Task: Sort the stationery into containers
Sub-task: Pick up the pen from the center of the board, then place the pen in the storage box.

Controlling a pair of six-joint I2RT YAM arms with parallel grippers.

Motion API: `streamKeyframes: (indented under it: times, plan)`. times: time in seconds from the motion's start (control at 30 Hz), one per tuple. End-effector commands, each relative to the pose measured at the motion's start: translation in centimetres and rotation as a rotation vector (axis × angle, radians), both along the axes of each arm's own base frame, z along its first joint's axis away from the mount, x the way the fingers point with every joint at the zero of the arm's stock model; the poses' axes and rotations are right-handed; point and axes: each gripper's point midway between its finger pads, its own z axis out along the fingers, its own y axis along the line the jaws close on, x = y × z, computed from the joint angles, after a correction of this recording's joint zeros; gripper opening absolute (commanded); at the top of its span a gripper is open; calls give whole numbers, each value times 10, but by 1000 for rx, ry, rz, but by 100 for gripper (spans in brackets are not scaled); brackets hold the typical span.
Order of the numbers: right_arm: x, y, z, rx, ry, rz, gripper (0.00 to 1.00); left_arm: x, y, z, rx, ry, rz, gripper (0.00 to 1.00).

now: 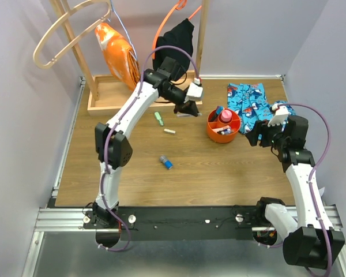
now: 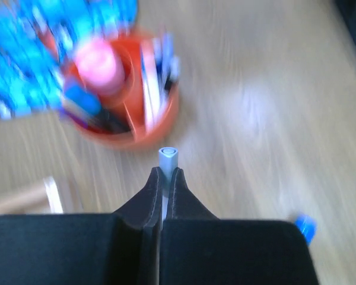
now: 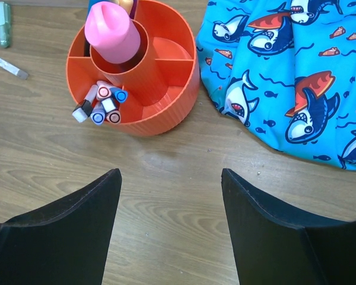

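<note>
Right, starting at my left: a blue marker lies alone on the wood-grain tabletop, well apart from everything. Farther back, a small white stick lies near a green item. Past them the left gripper is pinched tight on a pale grey pen. Its long axis runs along the fingers, so its end pokes out ahead of them. The orange tub lies just ahead of that end and a little to the left in the blurred wrist view. I judge the drop calls for carrying the pen forward over the rim. Inside, a pink tube stands in the middle cup and several markers fill one compartment. On the tub's other side the right gripper hangs near, jaws wide and holding nothing. Shark-print cloth lies just beside the tub, and pale walls close the table in.
</note>
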Motion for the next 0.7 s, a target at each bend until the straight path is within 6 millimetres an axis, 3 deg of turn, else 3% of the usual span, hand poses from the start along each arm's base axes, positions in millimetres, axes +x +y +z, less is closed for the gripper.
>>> streamKeyframes:
  times: [0.0, 0.03, 0.07, 0.1, 0.13, 0.2, 0.27, 0.3, 0.37, 0.67]
  plan:
    - [7, -6, 9, -20, -3, -16, 76, -22, -45, 75, -435, 124, -163, 0]
    - [8, -6, 9, -20, 2, -16, 76, -35, -43, 50, -351, 451, -77, 0]
    - [9, -5, 9, -17, 5, -10, 76, -32, -51, 53, -385, 461, -60, 0]
    - [10, -5, 12, -16, -1, -10, 76, -27, -61, 85, -591, 178, -165, 0]
    - [12, -6, 11, -15, 7, -11, 76, -31, -65, 93, -583, 252, -176, 0]
    - [14, -8, 10, -19, 16, -17, 76, -23, -79, 77, -568, 318, -178, 0]
    - [16, -9, 11, -28, 27, -14, 76, -22, -87, 79, -579, 288, -205, 0]
    - [16, -9, 11, -33, 38, -12, 76, -16, -91, 68, -572, 305, -200, 0]
    - [18, -12, 13, -48, 45, -10, 76, -11, -95, 68, -580, 291, -208, 0]
    - [26, -16, 10, -70, 67, -13, 76, 9, -104, 23, -544, 341, -188, 0]
